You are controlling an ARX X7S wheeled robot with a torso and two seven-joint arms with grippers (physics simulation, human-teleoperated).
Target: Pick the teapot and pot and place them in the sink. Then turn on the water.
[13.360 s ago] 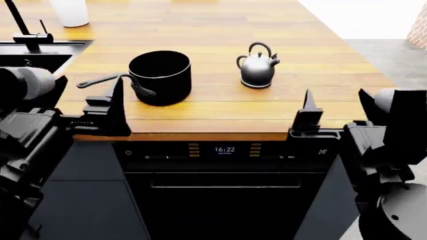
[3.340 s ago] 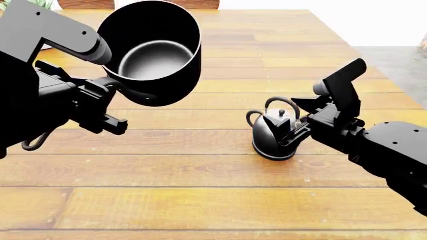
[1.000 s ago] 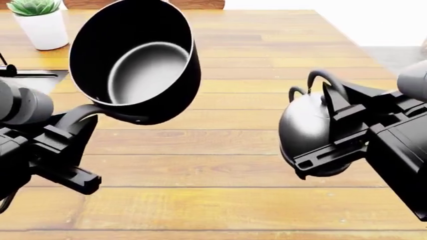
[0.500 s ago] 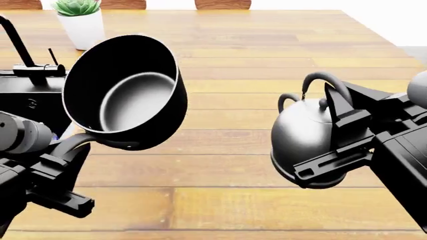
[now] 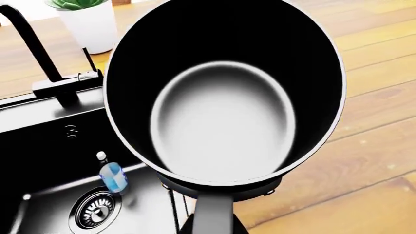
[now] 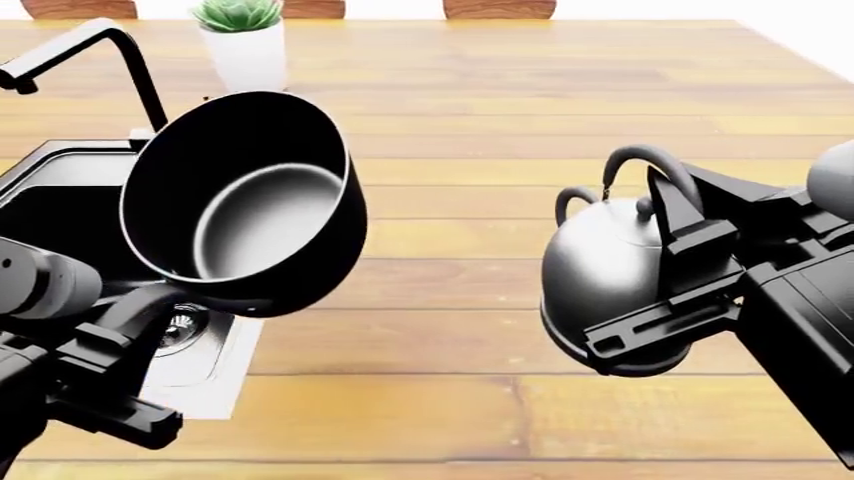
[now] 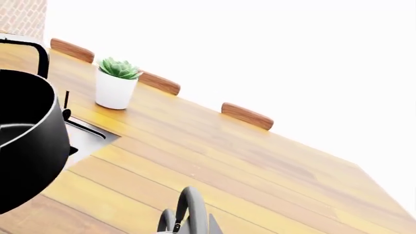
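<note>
Head view shows both arms raised over a long wooden surface [image 6: 534,90], each carrying one item. The left end effector [image 6: 114,375] is closed on the long handle of the pot [image 6: 240,205], which hangs in the air tipped toward the camera, so its grey glossy inside is visible. The pot sits above the near right corner of the sink [image 6: 54,215], partly over the basin and partly over the wood. The sink's round drain [image 6: 184,328] peeks out just beneath the pot's lower wall, and the tall black faucet [image 6: 94,60] rises behind the basin. No stream can be seen at its spout.

The right end effector [image 6: 674,285] is clamped on the teapot [image 6: 607,275], with its fingers closed on the arched loop handle. The teapot is lifted clear of the surface, well apart from the sink, on the robot's right side.

In the left wrist view the pot [image 5: 224,92] fills most of the frame, its handle running down toward the camera. Beside it, the black basin [image 5: 52,195] holds a small blue bottle [image 5: 112,174] lying near the drain [image 5: 97,210].

A white planter with a green succulent [image 6: 244,45] stands on the wood behind the sink, near the faucet. Wooden chair backs [image 7: 247,115] line the surface's far edge.
</note>
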